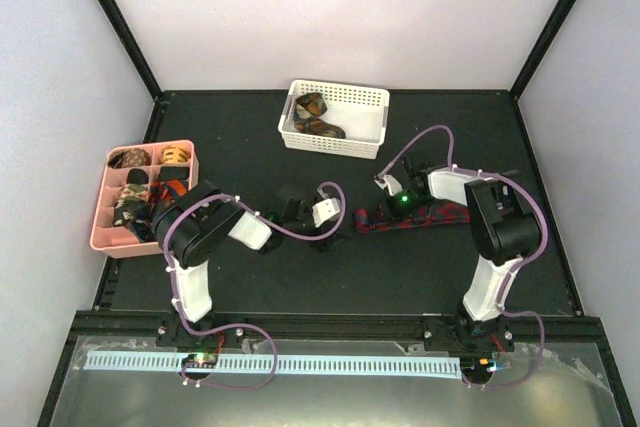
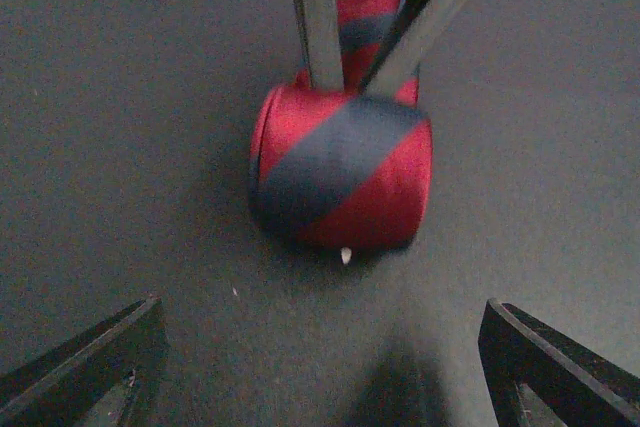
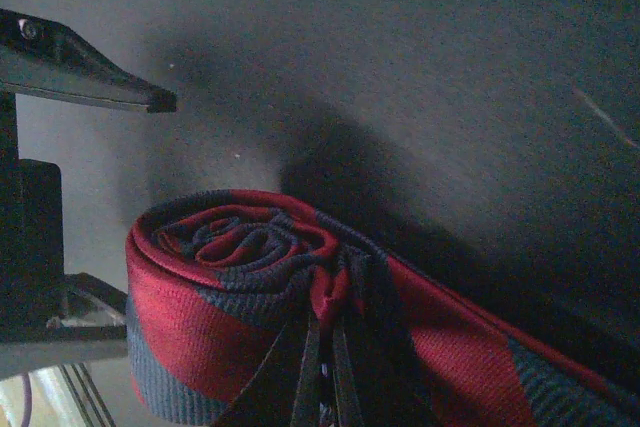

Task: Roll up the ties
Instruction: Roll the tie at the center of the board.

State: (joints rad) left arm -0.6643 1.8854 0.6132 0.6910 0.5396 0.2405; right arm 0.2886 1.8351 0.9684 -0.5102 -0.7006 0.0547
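Note:
A dark red-and-black tie [image 1: 430,215] lies across the black table, its left end rolled into a small coil [image 2: 340,182]. My right gripper [image 3: 326,372] is shut on the coil's inner folds [image 3: 230,277]; in the top view the gripper [image 1: 380,212] sits over the tie, just right of the coil. Its two fingers [image 2: 318,17] come down behind the coil in the left wrist view. My left gripper [image 2: 320,322] is wide open and empty, facing the coil from a short way off, not touching it. In the top view it [image 1: 342,221] is just left of the coil.
A pink compartment tray [image 1: 100,235] at the left holds several rolled ties. A white basket [image 1: 340,93] at the back holds loose patterned ties [image 1: 318,117]. Black frame posts and pale walls bound the table. The left gripper's finger [image 3: 90,77] shows in the right wrist view.

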